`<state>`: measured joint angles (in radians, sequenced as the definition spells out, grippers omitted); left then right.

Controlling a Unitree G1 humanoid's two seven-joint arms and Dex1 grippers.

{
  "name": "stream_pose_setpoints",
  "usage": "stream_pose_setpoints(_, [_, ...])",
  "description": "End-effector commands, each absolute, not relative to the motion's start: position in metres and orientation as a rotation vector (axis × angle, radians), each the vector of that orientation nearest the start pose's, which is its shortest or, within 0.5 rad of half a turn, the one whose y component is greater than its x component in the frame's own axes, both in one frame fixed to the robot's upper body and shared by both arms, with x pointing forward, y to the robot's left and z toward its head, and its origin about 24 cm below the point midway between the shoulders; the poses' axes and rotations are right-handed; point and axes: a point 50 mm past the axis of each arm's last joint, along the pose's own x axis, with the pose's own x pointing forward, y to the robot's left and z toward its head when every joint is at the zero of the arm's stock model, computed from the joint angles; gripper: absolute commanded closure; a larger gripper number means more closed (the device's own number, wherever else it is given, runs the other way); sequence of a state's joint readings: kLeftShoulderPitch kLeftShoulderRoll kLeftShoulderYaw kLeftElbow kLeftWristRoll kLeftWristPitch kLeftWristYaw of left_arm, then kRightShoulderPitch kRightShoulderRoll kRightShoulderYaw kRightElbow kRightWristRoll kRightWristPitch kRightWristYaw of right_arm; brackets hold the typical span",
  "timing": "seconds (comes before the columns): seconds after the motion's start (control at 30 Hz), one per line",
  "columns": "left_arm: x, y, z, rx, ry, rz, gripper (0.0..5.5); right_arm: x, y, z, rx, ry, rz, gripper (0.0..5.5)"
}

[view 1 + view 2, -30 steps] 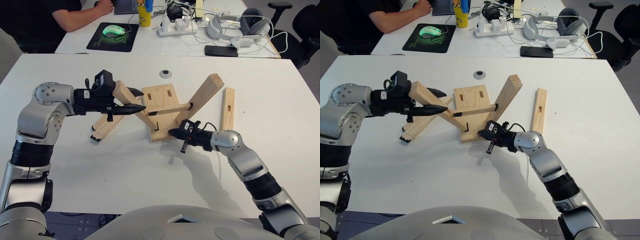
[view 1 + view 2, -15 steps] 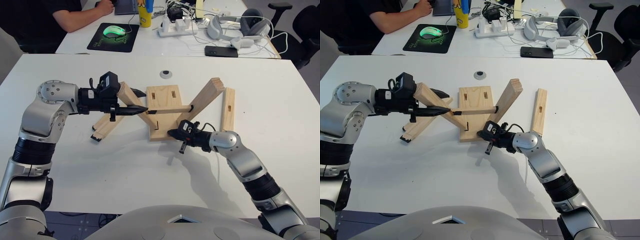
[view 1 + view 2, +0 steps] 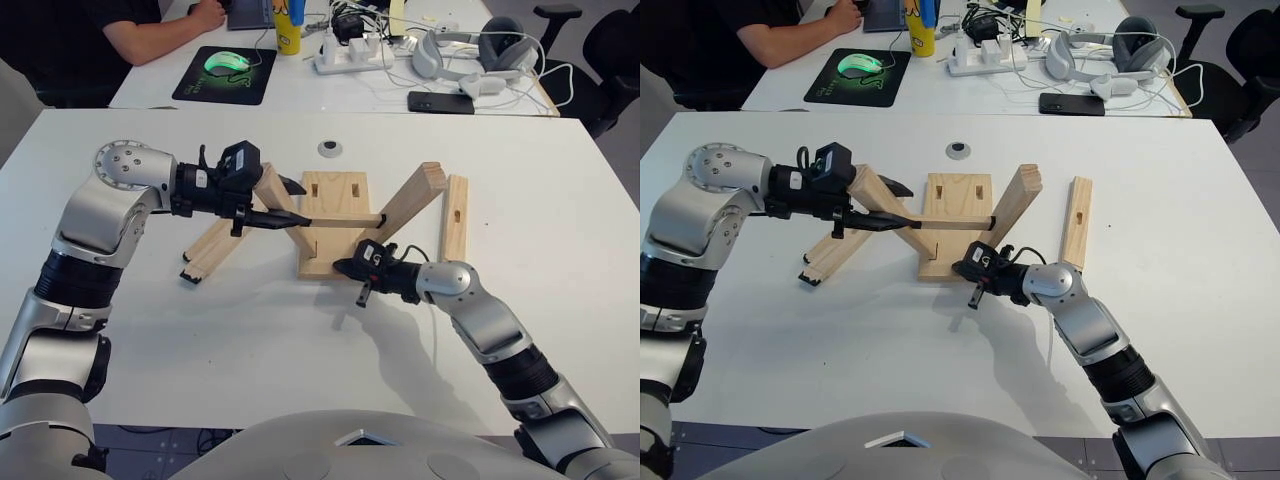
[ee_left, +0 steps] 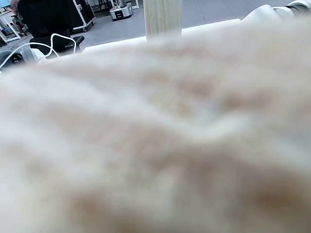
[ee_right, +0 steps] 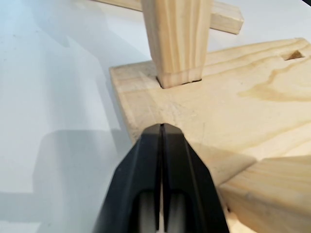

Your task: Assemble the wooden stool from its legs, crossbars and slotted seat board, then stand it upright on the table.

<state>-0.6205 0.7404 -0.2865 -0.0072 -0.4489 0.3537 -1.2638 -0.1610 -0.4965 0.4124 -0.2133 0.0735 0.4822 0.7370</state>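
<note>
1. Where the white bench [image 3: 200, 380] spreads out before us, we see the slotted seat board [image 3: 330, 248] lying flat near its middle.
2. 2 legs rise from the board at a slant. The left leg [image 3: 868, 185] stands in a slot at the board's near left corner and leans out to the left, and the right leg [image 3: 415, 195] leans out to the right.
3. 1 crossbar [image 3: 345, 219] runs level between these 2 legs, above the board.
4. A 3rd leg [image 3: 208, 250] lies flat on the bench just left of the board, passing under the left leg.
5. A 4th leg [image 3: 455, 215], slotted, lies flat on the bench just beside the right leg. We cannot tell whether the 2 touch.
6. The left claw [image 3: 298, 203] is on the left leg and pinches it, with 1 finger on each side. In the left wrist view, blurred pale wood sits close against the lens.
7. The right claw [image 3: 340, 266] is low at the board's near edge, its 2 fingers pressed together with nothing between them. The tips point at the slot holding the left leg, and we cannot tell whether they touch the board.
8. A small round grey disc [image 3: 331, 148] sits on the bench beyond the board.
9. A 2nd bench [image 3: 330, 95] behind carries a green-lit mouse [image 3: 228, 62] on a black pad [image 3: 200, 88], a dark phone [image 3: 441, 101] and a white headset [image 3: 470, 55].
</note>
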Motion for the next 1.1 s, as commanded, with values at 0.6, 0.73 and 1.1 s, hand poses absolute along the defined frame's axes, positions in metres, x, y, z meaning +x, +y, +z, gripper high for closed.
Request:
stream_pose_setpoints(0.6, [0.299,0.15,0.133,0.44,0.342,-1.412,3.03,0.225,-0.099,0.026,-0.394,0.551,1.113,5.5])
stream_pose_setpoints(0.73, [0.301,0.151,0.138,0.392,0.306,-1.395,2.46,0.226,-0.1,0.023,-0.385,0.58,1.087,5.5])
stream_pose_setpoints(1.1, [0.295,0.168,0.166,0.275,0.28,-1.376,1.04,0.224,-0.098,0.012,-0.337,0.679,1.013,5.5])
